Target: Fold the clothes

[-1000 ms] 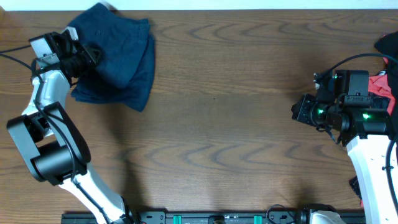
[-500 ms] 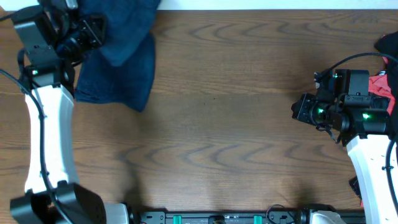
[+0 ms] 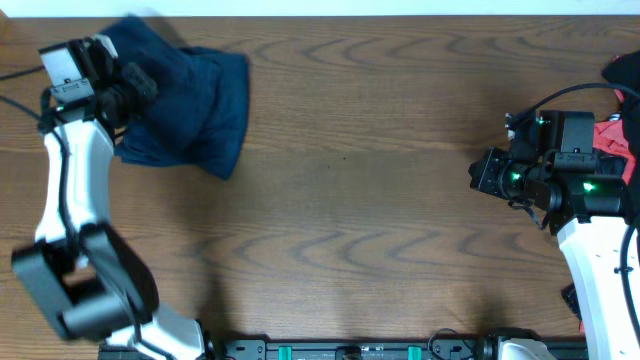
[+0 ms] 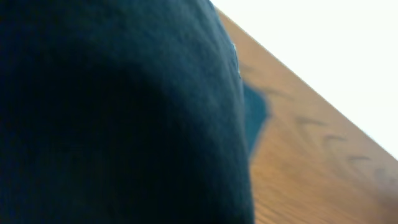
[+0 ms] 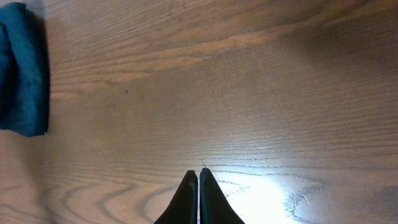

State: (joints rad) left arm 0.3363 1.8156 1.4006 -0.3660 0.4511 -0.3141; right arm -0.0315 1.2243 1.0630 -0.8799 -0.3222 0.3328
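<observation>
The clothes (image 3: 195, 110), dark navy shorts, hang partly lifted at the far left of the wooden table. My left gripper (image 3: 130, 85) holds the shorts' left edge up, well above the table. In the left wrist view dark blue cloth (image 4: 112, 112) fills more than half the picture and hides the fingers, which are shut on a fold of it. My right gripper (image 3: 478, 175) hovers over bare wood at the right, far from the shorts. Its fingers (image 5: 198, 174) are pressed together with nothing between them. The shorts (image 5: 22, 68) show at the left edge of the right wrist view.
A red-and-black garment (image 3: 622, 100) lies at the table's right edge behind the right arm. The table's far edge (image 3: 400, 14) runs just behind the shorts. Bare wood (image 3: 350, 180) spans the middle between the two arms.
The left arm swung toward the far edge, pulling the shorts' top up, then came back. The shorts now hang a little differently. The right arm has stayed still.
</observation>
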